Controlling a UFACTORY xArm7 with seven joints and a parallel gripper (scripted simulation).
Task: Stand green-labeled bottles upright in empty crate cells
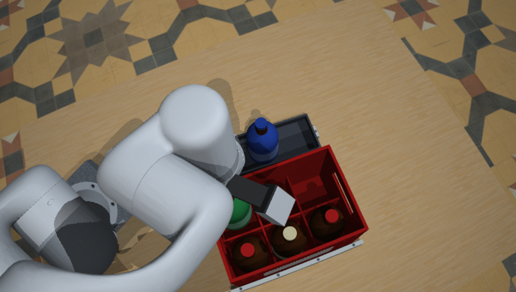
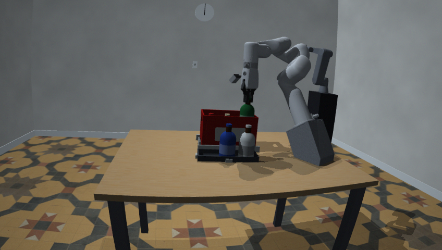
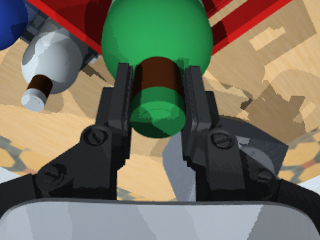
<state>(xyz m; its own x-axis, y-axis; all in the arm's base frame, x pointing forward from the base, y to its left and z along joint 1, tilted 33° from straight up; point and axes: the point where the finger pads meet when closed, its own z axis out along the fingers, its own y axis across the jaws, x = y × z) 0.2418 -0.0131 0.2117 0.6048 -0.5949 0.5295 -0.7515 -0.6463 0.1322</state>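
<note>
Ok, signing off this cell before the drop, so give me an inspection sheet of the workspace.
Surface: wooden table, carries crate and tray.
Job's things: green bottle held by its neck, partly lowered into the red crate; three brown bottles stand in crate cells; blue bottle and white bottle upright on the tray.
Clutter: nothing seen.
Gripper: shut on green bottle.
Cables: nothing seen.
Surroundings: tiled floor, grey walls.
</note>
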